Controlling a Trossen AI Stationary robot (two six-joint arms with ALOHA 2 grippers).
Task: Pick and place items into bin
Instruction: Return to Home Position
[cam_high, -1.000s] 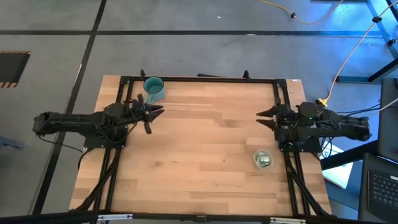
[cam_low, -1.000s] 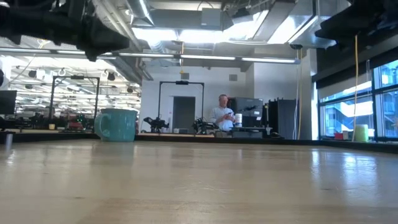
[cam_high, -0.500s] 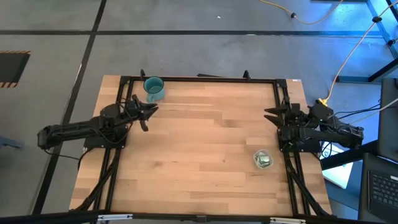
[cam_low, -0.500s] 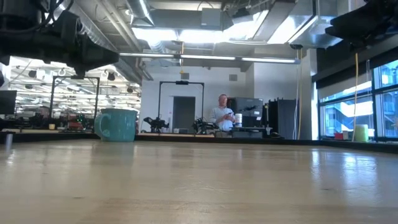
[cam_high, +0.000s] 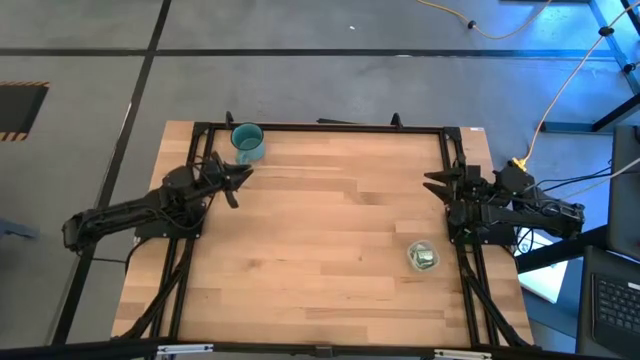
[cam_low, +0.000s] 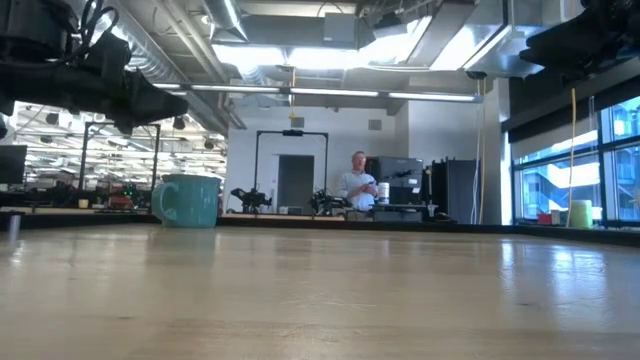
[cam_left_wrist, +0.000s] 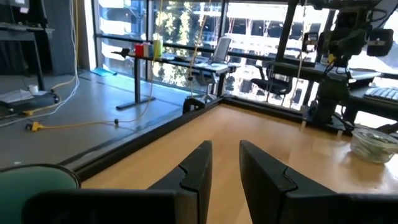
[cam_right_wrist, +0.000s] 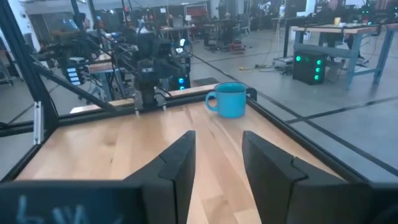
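Observation:
The bin (cam_high: 422, 256), a small clear cup, stands upright on its base near the table's right edge, and pale green packets (cam_high: 425, 259) lie inside it. It also shows in the left wrist view as the bin (cam_left_wrist: 375, 144). I see no loose packets on the table. My left gripper (cam_high: 245, 176) hovers open over the far left of the table, just near of the teal mug (cam_high: 247, 141). My right gripper (cam_high: 430, 183) hovers open at the right edge, far of the bin. Both sets of fingers, left (cam_left_wrist: 225, 168) and right (cam_right_wrist: 217, 163), hold nothing.
The teal mug (cam_low: 188, 200) stands on its base at the table's far left corner, also seen as the mug (cam_right_wrist: 230, 99). A black frame rail (cam_high: 320, 128) runs around the table. Bare wood (cam_high: 330, 240) spans the middle. A person (cam_low: 358, 185) stands far off in the room.
Both arms have drawn back from the table's middle. My left gripper has moved a little toward the left edge and the mug, its arm swinging nearward. My right gripper has moved toward the right edge as its arm folded back. The bin and the mug have stayed in place.

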